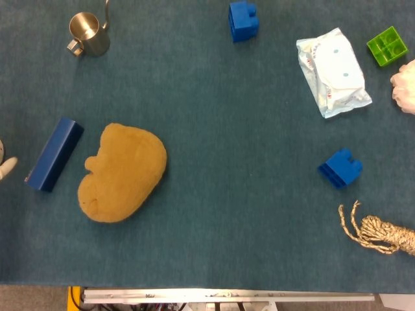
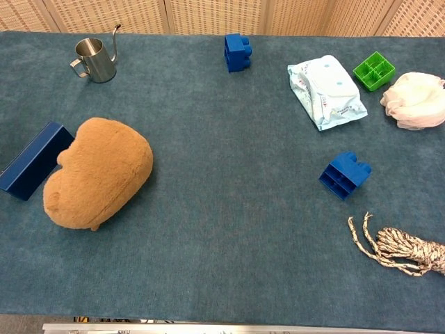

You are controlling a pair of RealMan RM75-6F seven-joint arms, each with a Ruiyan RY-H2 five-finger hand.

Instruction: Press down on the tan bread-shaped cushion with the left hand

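Now | tan cushion (image 1: 123,172) untouched | left hand (image 1: 5,167) at frame edge

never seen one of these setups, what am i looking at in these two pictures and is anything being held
Both pictures come from cameras on a two-armed robot with humanlike hands. The head view looks straight down at a blue cloth table; the chest view sees it from lower, at a slant. On it lie a tan bread-shaped cushion, a long blue block right beside it, a metal cup, two blue toy bricks, a green brick, a pack of wipes, a white puff and a coil of rope. Nothing is held. Only a pale tip of the left hand peeks in at the head view's left edge; the rest of it is out of sight. The right hand is not visible.
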